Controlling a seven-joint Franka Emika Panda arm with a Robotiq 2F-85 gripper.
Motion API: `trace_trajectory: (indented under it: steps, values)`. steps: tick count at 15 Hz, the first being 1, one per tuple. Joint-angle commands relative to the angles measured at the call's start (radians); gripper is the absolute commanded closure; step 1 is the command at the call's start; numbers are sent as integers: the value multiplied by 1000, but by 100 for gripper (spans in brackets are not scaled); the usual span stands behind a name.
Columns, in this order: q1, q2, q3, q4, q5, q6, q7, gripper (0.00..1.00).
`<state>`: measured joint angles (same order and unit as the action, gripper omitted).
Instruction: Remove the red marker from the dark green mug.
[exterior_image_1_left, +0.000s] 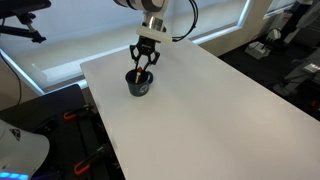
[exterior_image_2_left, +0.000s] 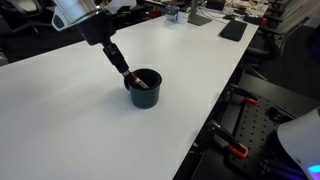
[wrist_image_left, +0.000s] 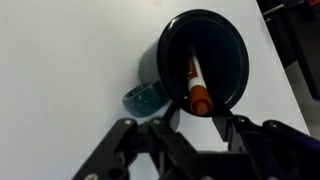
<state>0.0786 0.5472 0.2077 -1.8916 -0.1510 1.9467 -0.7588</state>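
Okay, the Robotiq gripper (exterior_image_1_left: 144, 66) hangs right over the dark green mug (exterior_image_1_left: 139, 84), fingertips down at about rim level, the arm reaching in from above. In the wrist view the two black fingers (wrist_image_left: 150, 135) stand apart, partly open, with a gap clearly wider than the red marker (wrist_image_left: 196, 85). The marker's upper end sits in line with that gap, and no pad is seen touching it. Nothing is gripped as far as the views show.

The marker is inside the mug, leaning on the inner wall. Its orange-red end pokes just over the rim on the gripper's side, and the rest runs down into the dark interior. There is a pale stretch along the barrel, too small to read.

The mug stands upright on the white table (exterior_image_1_left: 210, 110), nearer one side edge than the middle. Its handle (wrist_image_left: 145, 98) sticks out sideways and looks teal where the light hits it. In an exterior view one finger (exterior_image_2_left: 116, 58) slants down to the mug's rim (exterior_image_2_left: 130, 76), and a bit of red shows just inside.

At the far end of the table lies a black flat item (exterior_image_2_left: 233, 30), well apart from the mug. Beside the table edge there is a black frame with orange clamps (exterior_image_2_left: 236, 150).
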Motion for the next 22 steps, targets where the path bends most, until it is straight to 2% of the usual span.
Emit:
trace_trajectory:
  steps: [1, 3, 4, 9, 10, 12, 14, 15, 17, 20, 21, 22]
  values:
    - [0, -28, -5, -46, 6, 29, 12, 83]
    - [1, -32, -6, -48, 5, 35, 17, 97]
    - [0, -32, -6, -48, 6, 35, 14, 100]
    - [-1, -25, -6, -42, 3, 27, 12, 100]
    - [0, -25, -5, -44, 2, 30, 9, 74]
    - [-1, -32, -3, -49, 3, 28, 4, 68]
    - [3, -41, -1, -43, 3, 2, 7, 53]
    - [1, -4, -5, -9, 2, 4, -2, 69]
    - [2, -4, -4, -10, 2, 4, -2, 56]
    - [3, -4, -4, -10, 2, 4, -2, 53]
    - [3, -4, -4, -10, 2, 4, -2, 28]
    - [2, 2, -5, -5, 3, -1, -3, 27]
